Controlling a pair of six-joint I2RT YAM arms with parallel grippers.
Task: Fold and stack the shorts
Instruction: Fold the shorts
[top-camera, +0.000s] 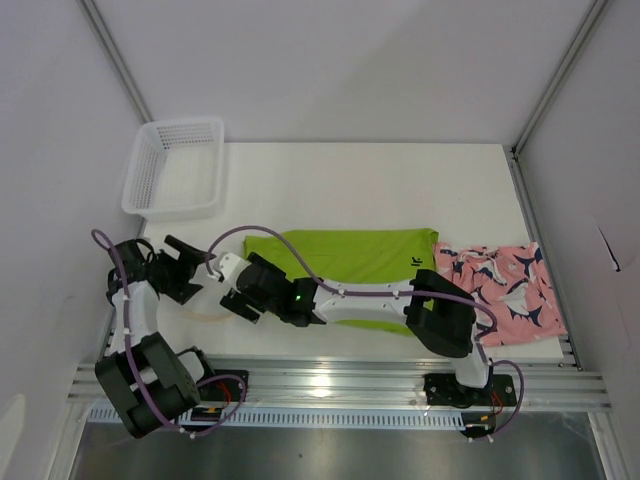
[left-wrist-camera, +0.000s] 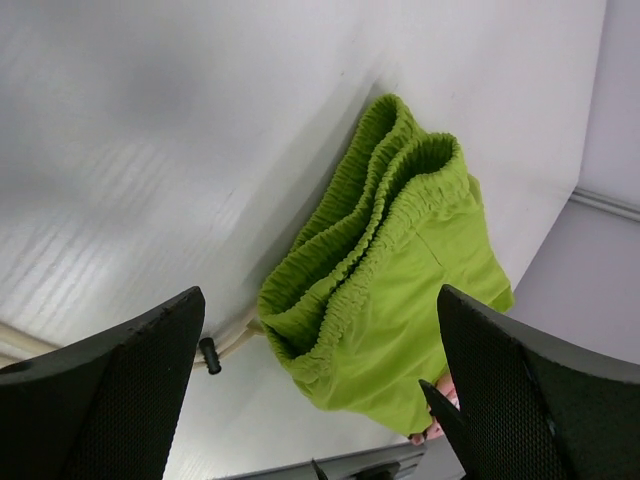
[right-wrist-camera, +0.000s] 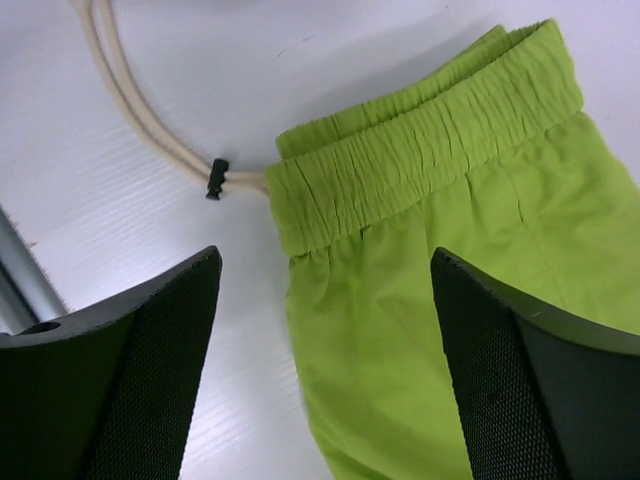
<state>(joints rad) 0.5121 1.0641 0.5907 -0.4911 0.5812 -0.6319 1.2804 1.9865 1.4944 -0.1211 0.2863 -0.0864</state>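
Observation:
The lime green shorts (top-camera: 350, 255) lie flat and folded at the table's middle, waistband to the left. The pink fish-print shorts (top-camera: 503, 290) lie crumpled at the right, touching the green pair. My right gripper (top-camera: 240, 290) is open and empty, hovering over the green waistband's near corner (right-wrist-camera: 430, 150); its midpoint (right-wrist-camera: 326, 270) is above green fabric. My left gripper (top-camera: 192, 265) is open and empty, left of the green shorts (left-wrist-camera: 390, 270), apart from them; its midpoint (left-wrist-camera: 318, 330) faces the waistband opening. A sliver of the pink shorts (left-wrist-camera: 440, 428) shows behind the green pair.
A white mesh basket (top-camera: 175, 165) stands at the back left. A cream drawstring (right-wrist-camera: 130, 110) with a black tip trails from the waistband onto the table, also in the left wrist view (left-wrist-camera: 228, 343). Metal rails run along the near edge (top-camera: 340, 385).

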